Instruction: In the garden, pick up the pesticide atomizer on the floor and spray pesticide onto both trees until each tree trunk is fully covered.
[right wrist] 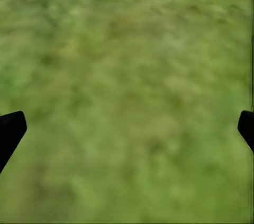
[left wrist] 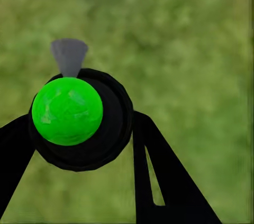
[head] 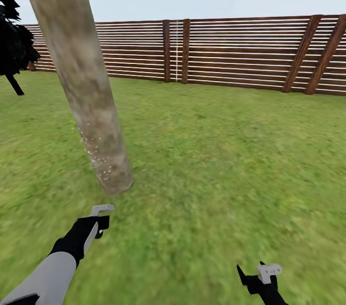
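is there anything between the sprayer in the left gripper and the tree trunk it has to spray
Nothing visible. The left gripper holds the sprayer just short of the tree trunk, with only bare grass between them. Whitish specks already dot the trunk's lower part.

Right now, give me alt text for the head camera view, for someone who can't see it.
A thick, leaning tree trunk, flecked with whitish pesticide specks near its base, rises from the grass floor. The left gripper reaches toward it, the right gripper hangs over grass, and a wooden fence runs behind.
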Motion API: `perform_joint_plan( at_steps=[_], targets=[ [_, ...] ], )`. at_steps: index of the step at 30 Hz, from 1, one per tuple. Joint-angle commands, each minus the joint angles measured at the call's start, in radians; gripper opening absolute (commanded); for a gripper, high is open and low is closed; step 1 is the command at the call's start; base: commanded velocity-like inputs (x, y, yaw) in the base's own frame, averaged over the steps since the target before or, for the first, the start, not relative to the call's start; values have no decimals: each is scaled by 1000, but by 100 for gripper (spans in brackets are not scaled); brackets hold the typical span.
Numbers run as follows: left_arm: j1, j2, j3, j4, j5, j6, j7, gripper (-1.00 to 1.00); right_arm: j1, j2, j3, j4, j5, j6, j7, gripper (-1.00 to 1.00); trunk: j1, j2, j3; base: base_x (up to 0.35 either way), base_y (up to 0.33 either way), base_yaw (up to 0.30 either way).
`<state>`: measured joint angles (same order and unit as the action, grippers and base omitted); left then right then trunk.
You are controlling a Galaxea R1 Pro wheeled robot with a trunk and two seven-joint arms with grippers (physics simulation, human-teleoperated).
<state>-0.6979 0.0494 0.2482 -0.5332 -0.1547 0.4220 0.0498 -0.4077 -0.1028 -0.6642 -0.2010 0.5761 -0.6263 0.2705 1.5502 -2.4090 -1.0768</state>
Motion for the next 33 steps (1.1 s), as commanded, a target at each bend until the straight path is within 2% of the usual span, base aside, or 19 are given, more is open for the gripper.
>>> perform_joint_plan(
  at_steps=[1,8,12,14,19,33],
  targets=[
    [0,0,0,-2,0,0,-1,-100,0,0,0,0,0,0,0,100,0,0,0,22,-268,180],
    [0,-1,4,-7,1,-1,1,-100,0,0,0,0,-2,-1,-1,100,0,0,0,-21,-269,241],
    [0,-1,3,-7,51,-3,2,-100,0,0,0,0,-2,-1,-1,100,0,0,0,-9,-271,255],
    [0,0,2,-7,61,-3,2,-100,0,0,0,0,-2,-1,-1,100,0,0,0,-1,-271,256],
    [0,-2,2,-7,64,-3,2,-100,0,0,0,0,-2,-1,-1,100,0,0,0,63,-271,258],
    [0,-3,2,-7,64,-2,2,-100,0,0,0,0,1,0,1,100,0,0,0,194,-232,9]
  ],
)
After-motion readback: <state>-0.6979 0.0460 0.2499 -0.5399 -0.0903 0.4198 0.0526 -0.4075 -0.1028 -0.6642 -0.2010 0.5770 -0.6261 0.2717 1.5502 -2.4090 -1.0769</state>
